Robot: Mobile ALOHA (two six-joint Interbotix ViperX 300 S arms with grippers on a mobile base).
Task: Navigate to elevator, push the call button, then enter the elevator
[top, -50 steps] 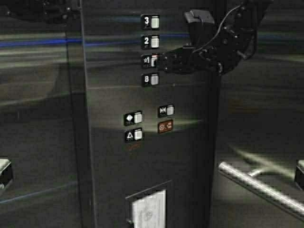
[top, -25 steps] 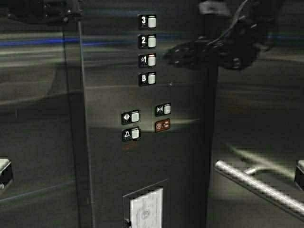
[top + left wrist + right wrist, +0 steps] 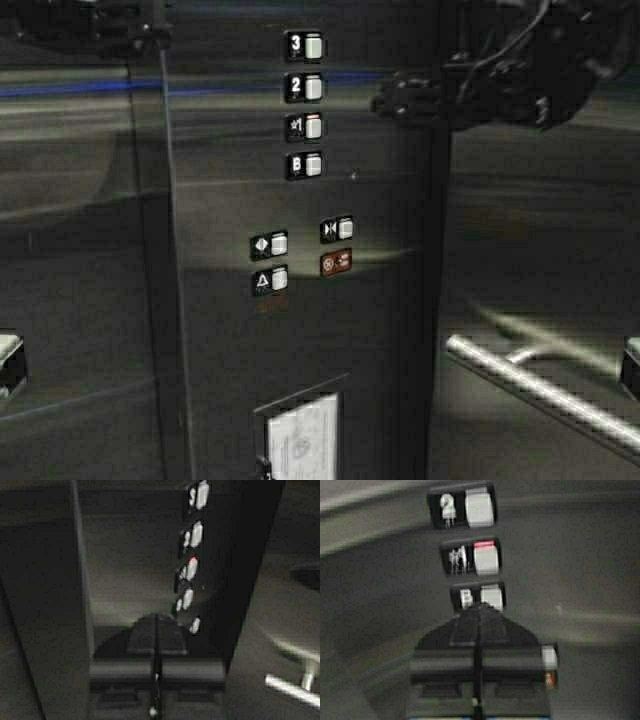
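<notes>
I am inside the elevator, facing its brushed-steel button panel [image 3: 300,330]. The call button is out of view. A column of small white-lit floor buttons runs 3 [image 3: 314,46], 2 [image 3: 313,88], 1 [image 3: 313,127], B [image 3: 312,165]. Button 1 [image 3: 485,558] shows a red lit strip along one edge. My right gripper [image 3: 385,100] is shut and hangs in the air to the right of buttons 2 and 1, clear of the panel. In the right wrist view its tip [image 3: 479,607] lies just before button B [image 3: 491,596]. My left gripper [image 3: 156,617] is shut and empty, away from the panel.
Door-open [image 3: 278,244], door-close [image 3: 344,229] and alarm [image 3: 278,279] buttons sit lower on the panel, above a framed notice [image 3: 303,440]. A steel handrail [image 3: 540,385] juts from the right wall. The steel wall [image 3: 80,250] stands to the left.
My right gripper has drawn back from button 1, moving right and slightly up. The button's red strip now shows. The whole panel has shifted a little left, so the robot has moved.
</notes>
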